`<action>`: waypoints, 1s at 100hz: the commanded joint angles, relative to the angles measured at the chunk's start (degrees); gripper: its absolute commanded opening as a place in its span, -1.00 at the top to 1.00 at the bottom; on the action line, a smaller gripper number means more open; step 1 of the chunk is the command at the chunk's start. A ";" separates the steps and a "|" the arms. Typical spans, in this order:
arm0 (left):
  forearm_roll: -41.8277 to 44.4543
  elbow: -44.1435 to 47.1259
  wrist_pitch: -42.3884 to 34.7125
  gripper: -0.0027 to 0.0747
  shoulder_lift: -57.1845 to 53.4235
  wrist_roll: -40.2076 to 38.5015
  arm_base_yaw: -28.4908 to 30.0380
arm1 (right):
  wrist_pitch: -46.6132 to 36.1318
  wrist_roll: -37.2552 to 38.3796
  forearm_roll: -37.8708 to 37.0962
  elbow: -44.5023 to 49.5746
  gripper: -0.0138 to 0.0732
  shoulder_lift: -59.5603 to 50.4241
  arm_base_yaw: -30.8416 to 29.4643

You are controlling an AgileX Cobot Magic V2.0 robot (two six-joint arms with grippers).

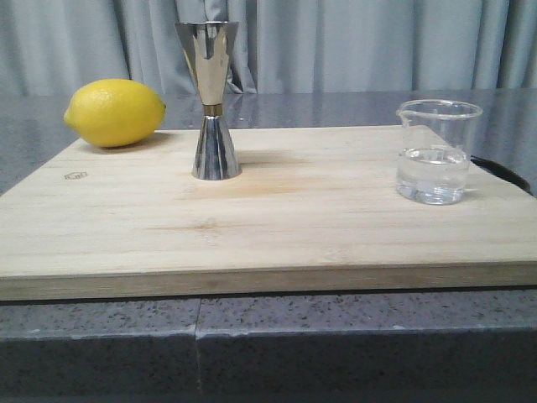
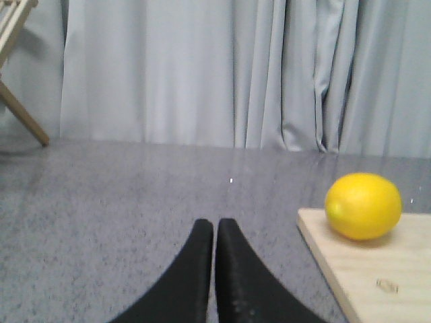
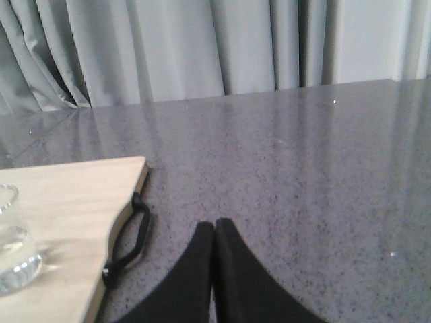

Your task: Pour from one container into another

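Your left gripper [image 2: 215,232] and right gripper [image 3: 214,235] both sit with fingers pressed together, holding nothing, off the two side edges of the board [image 1: 277,218] over the bare counter [image 3: 303,168]. The beaker [image 1: 435,151], roughly half full of clear liquid, stands near the board's right edge; the jigger [image 1: 213,101] stands upright toward the back edge, left of centre, with a lemon [image 1: 115,112] at the back left corner. Your likely troubles: the glass slipping in the grip, liquid sloshing on a quick lift, and the tall narrow-waisted jigger tipping if bumped. Its small mouth will probably punish a hasty pour.
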 commanded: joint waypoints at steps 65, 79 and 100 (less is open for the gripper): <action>1.54 -18.90 2.24 0.98 10.90 -0.08 0.30 | 4.36 -0.62 -8.29 -22.86 0.85 16.67 -0.15; 1.54 -18.90 2.24 0.98 10.90 -0.08 0.30 | 4.36 -0.62 -8.29 -22.86 0.85 16.67 -0.15; 1.54 -18.90 2.24 0.98 10.90 -0.08 0.30 | 4.44 -0.62 -8.29 -22.86 0.85 16.67 -0.15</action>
